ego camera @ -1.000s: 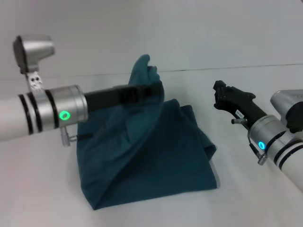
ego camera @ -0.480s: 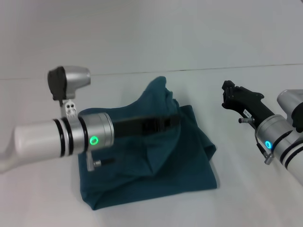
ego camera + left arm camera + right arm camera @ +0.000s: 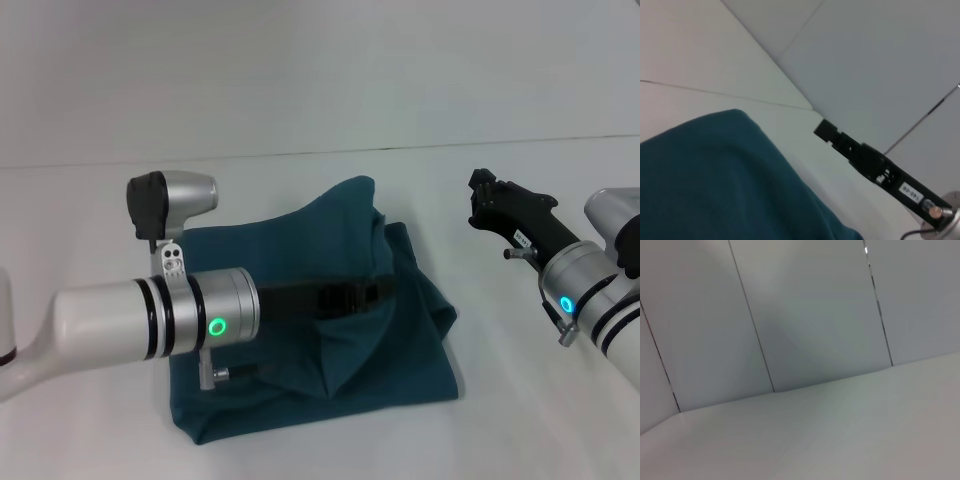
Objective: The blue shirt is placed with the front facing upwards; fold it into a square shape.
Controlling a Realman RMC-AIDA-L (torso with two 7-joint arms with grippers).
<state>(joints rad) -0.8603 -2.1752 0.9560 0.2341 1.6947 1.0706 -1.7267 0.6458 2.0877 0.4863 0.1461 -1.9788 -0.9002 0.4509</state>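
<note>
The blue shirt (image 3: 330, 330) is bunched on the table (image 3: 520, 420); left hand (image 3: 375, 293) is clamped on its raised fold. Right hand (image 3: 482, 207) is held apart, closed and empty.

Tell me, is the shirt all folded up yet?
Nearly. The blue shirt already lies folded into a rough block on the table. The left hand is carrying a raised flap across it. That flap still needs flattening. The right hand waits off to the side.
</note>
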